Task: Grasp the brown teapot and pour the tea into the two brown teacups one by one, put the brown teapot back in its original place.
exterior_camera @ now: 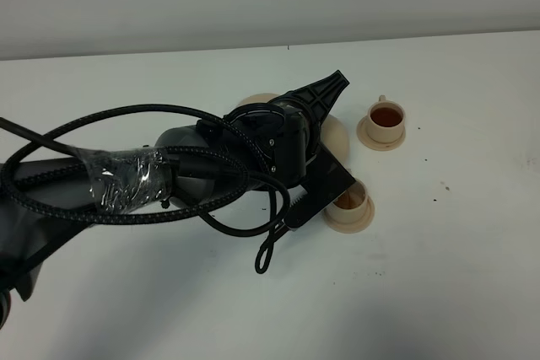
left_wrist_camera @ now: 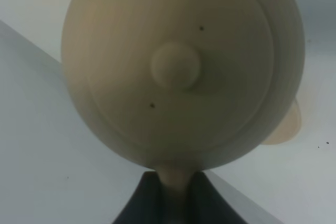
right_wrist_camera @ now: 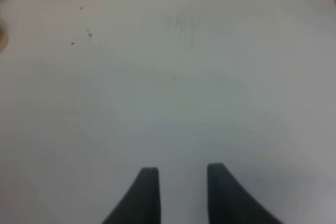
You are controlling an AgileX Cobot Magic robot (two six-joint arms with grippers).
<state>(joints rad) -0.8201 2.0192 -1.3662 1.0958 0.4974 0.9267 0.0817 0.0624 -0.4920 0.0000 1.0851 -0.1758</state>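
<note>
The brown teapot is held by the left gripper, whose 2 dark fingers are pinched onto the loop handle. In the left wrist view the pot's round lid and its knob are seen face on and fill most of the frame. From the high camera most of the teapot is hidden by the black arm, and only pale parts on 2 sides of the arm are shown. Whether it is lifted clear of the white table cannot be told.

2 teacups are seen beside the teapot. The near teacup is placed just in front of the teapot, partly covered by the gripper body, on a small saucer, with brown tea in it. The far teacup is set near the teapot's right side on a second small saucer, and dark tea is seen inside.

The right gripper is not shown by the high camera. In its own wrist view its 2 fingers are spread apart over bare table.
</note>
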